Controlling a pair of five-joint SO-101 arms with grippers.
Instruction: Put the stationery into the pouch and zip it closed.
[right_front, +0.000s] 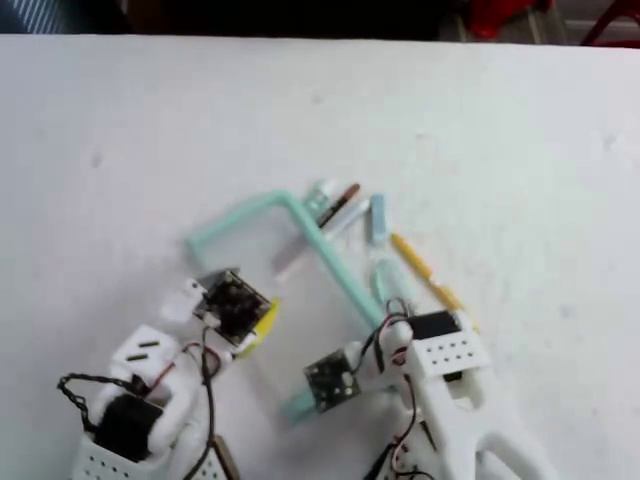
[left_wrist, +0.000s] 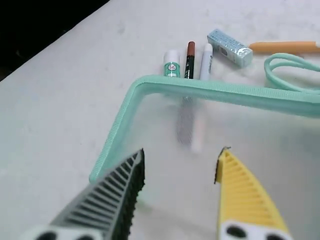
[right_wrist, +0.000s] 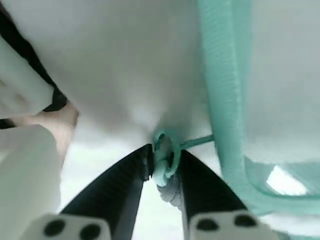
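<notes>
Pouch (left_wrist: 220, 92) lies under spread left claw (left_wrist: 181, 155); right claw (right_wrist: 165, 155) pinches its pull ring (right_wrist: 164, 144)

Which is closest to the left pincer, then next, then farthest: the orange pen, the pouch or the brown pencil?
1. Pouch, right below the left pincer.
2. Brown pencil, poking out past the pouch's rim.
3. Orange pen, out beyond the blue eraser.

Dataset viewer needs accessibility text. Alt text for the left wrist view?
The left gripper, one gray jaw and one yellow, jaws open, hangs above a translucent pouch with a mint-green rim on a white table. By its rim lie a green-and-white tube, a brown-capped pen, a white pen, a pale blue eraser and an orange pen.
</notes>
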